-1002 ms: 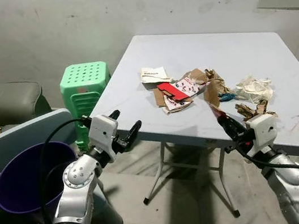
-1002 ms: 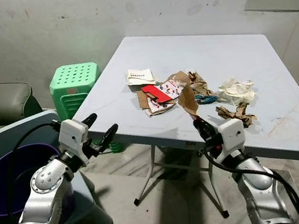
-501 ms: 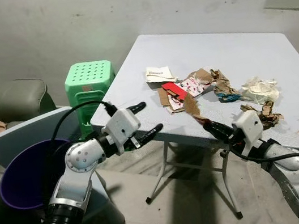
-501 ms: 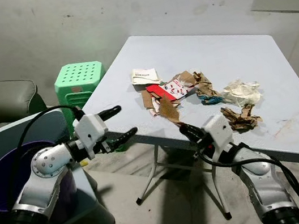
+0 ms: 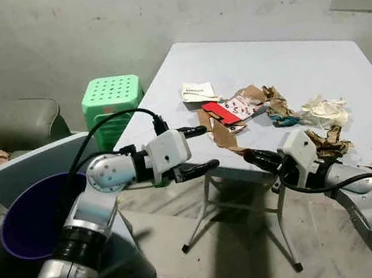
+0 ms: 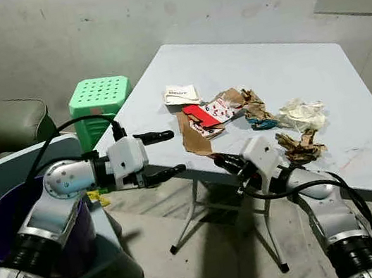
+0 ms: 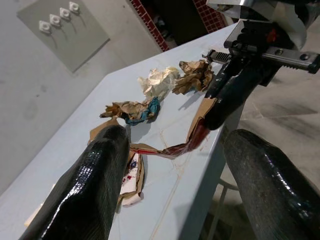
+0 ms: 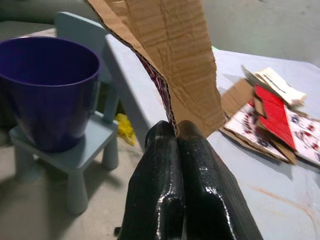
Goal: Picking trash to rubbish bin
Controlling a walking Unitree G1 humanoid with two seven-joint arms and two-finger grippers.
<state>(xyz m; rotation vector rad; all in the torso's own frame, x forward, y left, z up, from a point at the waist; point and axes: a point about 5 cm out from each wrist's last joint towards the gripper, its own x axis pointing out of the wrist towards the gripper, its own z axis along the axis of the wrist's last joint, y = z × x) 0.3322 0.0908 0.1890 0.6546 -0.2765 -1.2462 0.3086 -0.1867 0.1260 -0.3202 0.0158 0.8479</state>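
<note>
Right end effector (image 5: 252, 157) pinches a torn cardboard scrap (image 5: 223, 134) at the counter (image 5: 317, 67) edge. Left end effector (image 5: 202, 149) hovers beside it, fingers spread wide.

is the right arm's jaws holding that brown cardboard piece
Yes, the right gripper is shut on the lower edge of the torn cardboard piece, which stands up from between its fingers.

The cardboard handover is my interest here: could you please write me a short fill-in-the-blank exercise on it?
1. The right gripper is shut on a strip of ____.
2. The left gripper has its fingers ____.
3. The bin is coloured ____.
4. The bin stands on a small ____.

Missing words: cardboard; open; purple; chair
</note>
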